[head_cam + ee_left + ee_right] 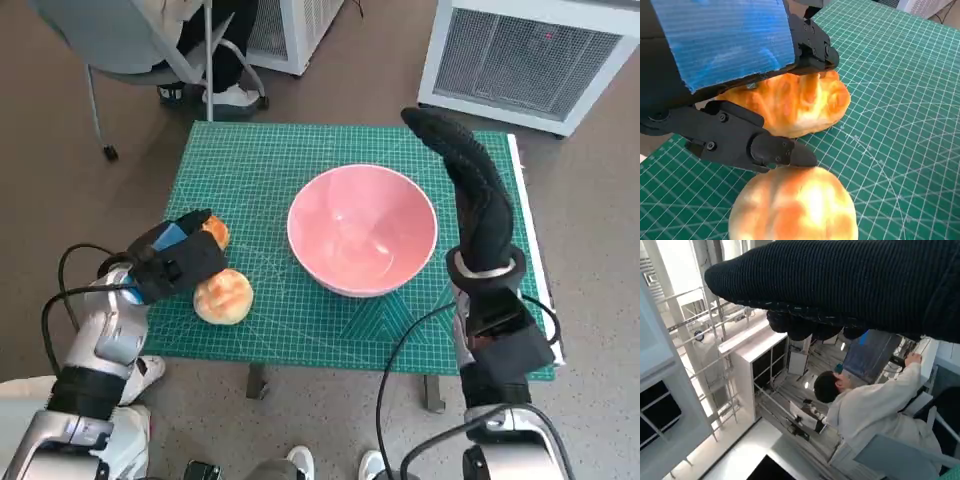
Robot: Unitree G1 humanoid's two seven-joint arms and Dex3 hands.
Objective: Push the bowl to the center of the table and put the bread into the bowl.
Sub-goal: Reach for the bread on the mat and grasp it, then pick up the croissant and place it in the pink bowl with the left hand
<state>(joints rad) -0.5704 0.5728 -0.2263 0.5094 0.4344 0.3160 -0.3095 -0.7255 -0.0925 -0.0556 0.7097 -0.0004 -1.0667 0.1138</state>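
The pink bowl (362,230) stands upright and empty a little right of the middle of the green mat (290,160). Two golden bread rolls lie on the mat's left side. My left hand (175,258) lies over the farther roll (216,232) and grips it, fingers (812,47) on its top and thumb (755,145) at its side, as the left wrist view shows over that roll (800,105). The nearer roll (224,296) (795,210) lies free beside the thumb. My right hand (475,195) is raised beside the bowl's right rim, fingers straight, holding nothing; its glove (840,285) fills the right wrist view's top.
A grey chair (130,40) and a person's feet (235,95) are beyond the table's far left corner. White ventilated units (530,60) stand on the floor at the far right. A person in a white coat (865,410) shows in the right wrist view.
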